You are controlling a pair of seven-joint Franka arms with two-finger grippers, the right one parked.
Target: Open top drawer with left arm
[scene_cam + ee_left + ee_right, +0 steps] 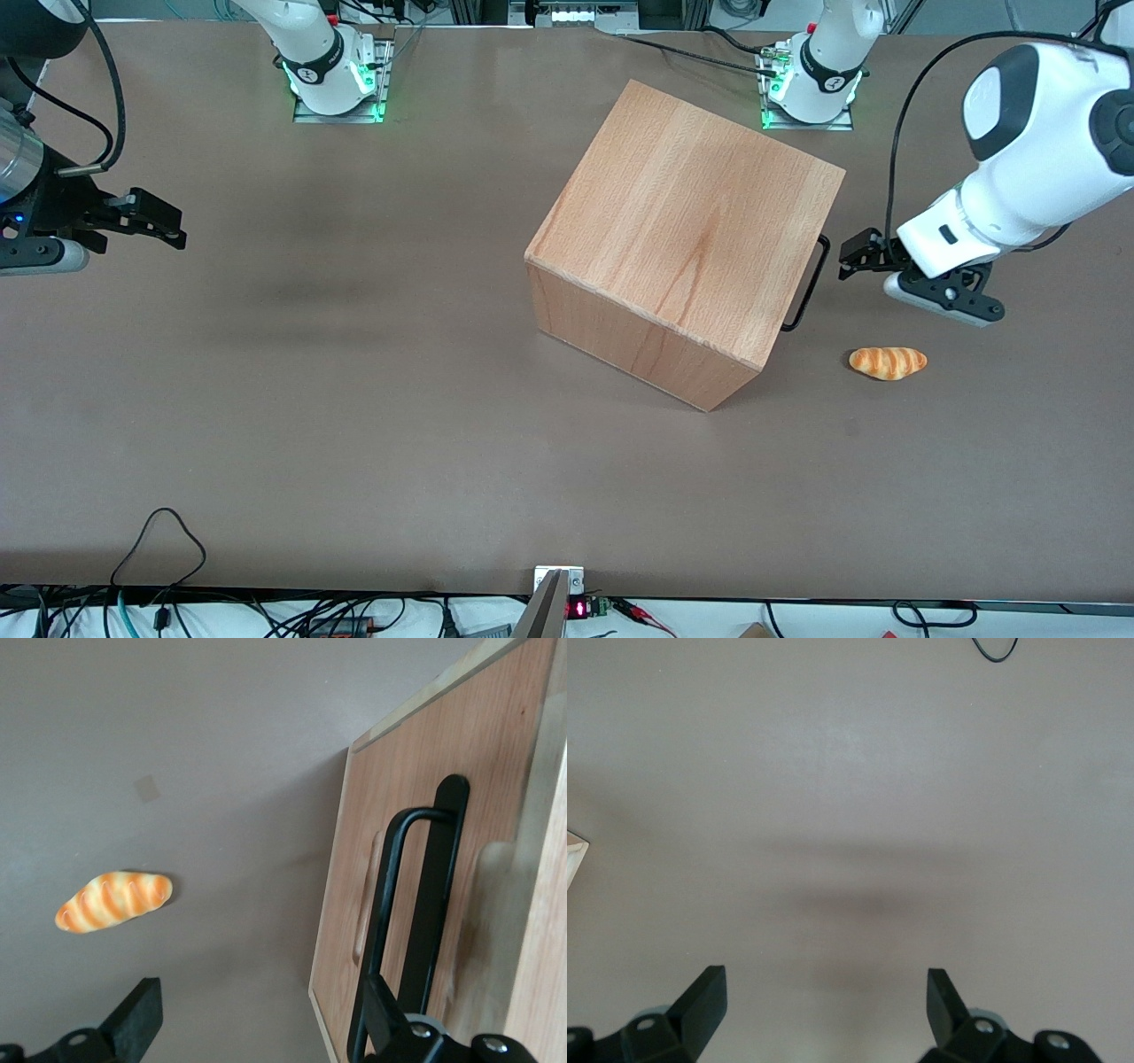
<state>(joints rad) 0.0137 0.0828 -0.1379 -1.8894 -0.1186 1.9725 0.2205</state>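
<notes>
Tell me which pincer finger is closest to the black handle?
On the pincer, the finger right beside the top drawer's handle; its twin is nearer the bread roll.

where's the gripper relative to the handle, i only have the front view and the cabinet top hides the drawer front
Observer: The left wrist view shows the gripper open, with one of its fingers right by the handle and the other out over the table.
Operator: is the handle between the fingers yet
Observer: Not clearly. The bar sits at that one finger, not centred in the gap.
Operator: drawer still shut?
Observer: The top drawer looks flush with the cabinet; no gap shows at its edge in the wrist view.
Operator: anything near the fingers
Observer: A bread roll lies on the table, clear of the drawer front.
</notes>
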